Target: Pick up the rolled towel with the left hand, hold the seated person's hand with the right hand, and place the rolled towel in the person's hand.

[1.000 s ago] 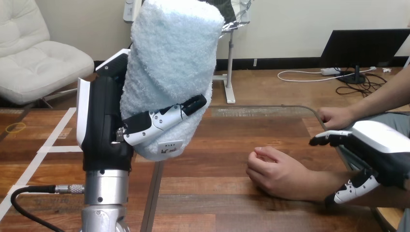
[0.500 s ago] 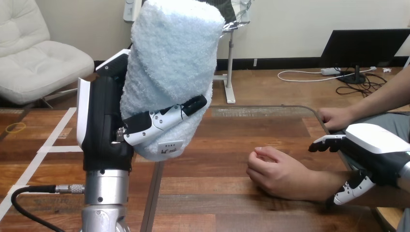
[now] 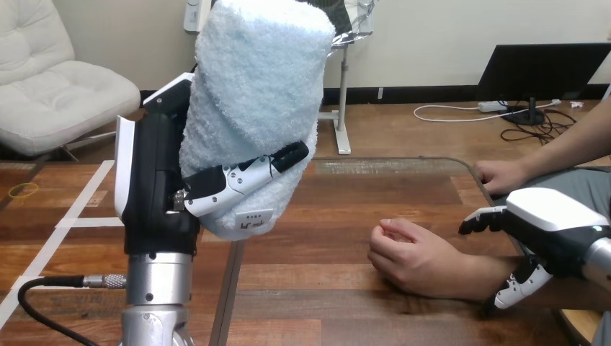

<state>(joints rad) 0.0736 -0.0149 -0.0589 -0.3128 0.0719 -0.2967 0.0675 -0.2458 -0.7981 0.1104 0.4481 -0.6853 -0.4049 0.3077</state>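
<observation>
My left hand (image 3: pixel 155 189) is raised at the view's left, its fingers curled round the pale blue rolled towel (image 3: pixel 252 108), which stands upright high above the table. The person's hand (image 3: pixel 414 254) rests on the wooden table (image 3: pixel 317 288) at centre right, loosely curled, palm down. My right hand (image 3: pixel 551 231) hovers over the person's wrist at the right edge, fingers bent above and thumb below the forearm; I cannot tell whether it touches the wrist.
The person's other hand (image 3: pixel 501 174) lies at the table's far right edge. A seam (image 3: pixel 229 295) runs down the table between my left arm and the person's hand.
My right hand has dropped slightly over the person's wrist. The left hand and towel have not moved.
</observation>
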